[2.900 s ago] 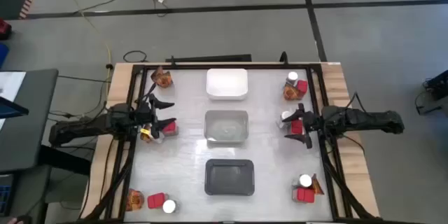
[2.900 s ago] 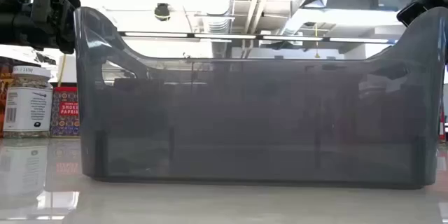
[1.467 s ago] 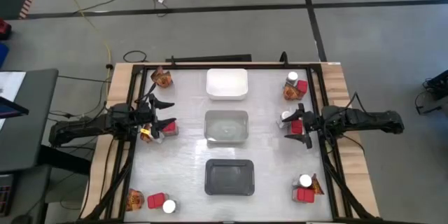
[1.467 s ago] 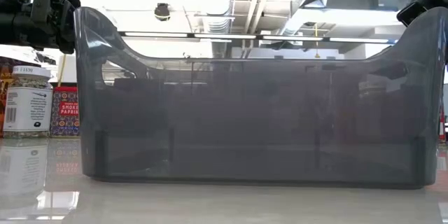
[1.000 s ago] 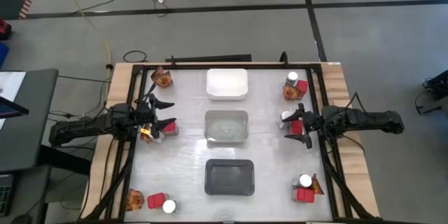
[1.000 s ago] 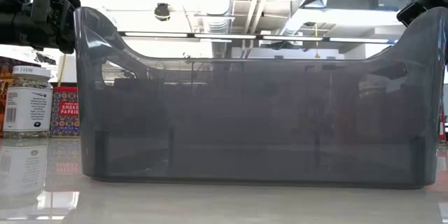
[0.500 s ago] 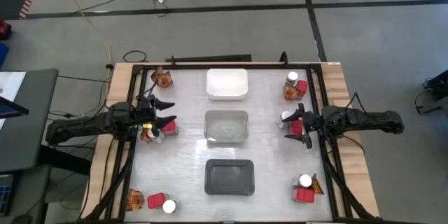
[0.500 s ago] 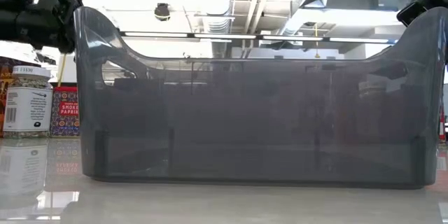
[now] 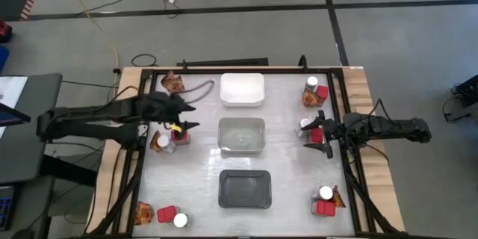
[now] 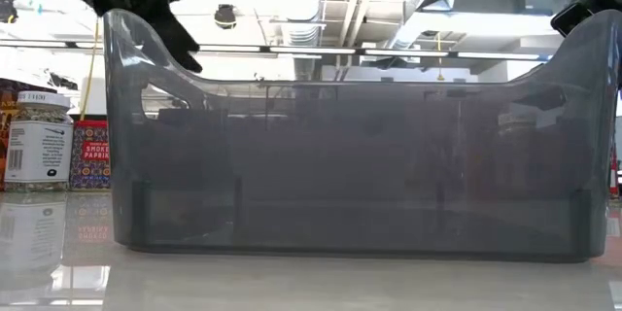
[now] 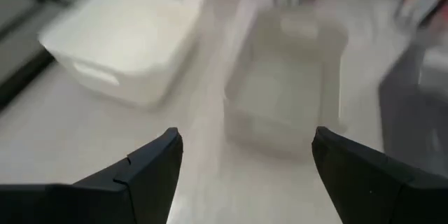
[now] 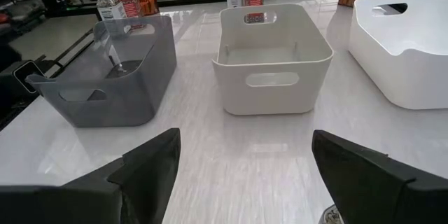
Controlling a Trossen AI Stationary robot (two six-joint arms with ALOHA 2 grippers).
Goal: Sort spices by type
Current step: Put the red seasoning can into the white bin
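Note:
The spices stand in small groups along both side edges. A white-lidded jar [image 9: 159, 141] and a red box [image 9: 179, 136] stand at mid-left, and an orange-brown packet [image 9: 173, 83] at the far left. More groups sit at the near left [image 9: 166, 214] and along the right edge [image 9: 312, 93], [image 9: 325, 202]. My left gripper [image 9: 188, 116] hovers open above the table, between the mid-left spices and the clear tray, slanting down. My right gripper [image 9: 323, 133] waits open by the mid-right group [image 9: 308, 127]. In the low view the jar [image 10: 37, 141] and the red box [image 10: 89, 154] show left of the grey tray.
Three trays stand in a row down the table's middle: white [image 9: 242, 89] at the far side, clear [image 9: 241, 134] in the centre, dark grey [image 9: 244, 189] nearest. The dark grey tray [image 10: 350, 136] fills the low view. There is bare tabletop between the trays and the spice groups.
My left gripper has risen from beside the mid-left spices. It has reached toward the table's centre and tipped to slant downward, staying open. The spices it left stand where they were.

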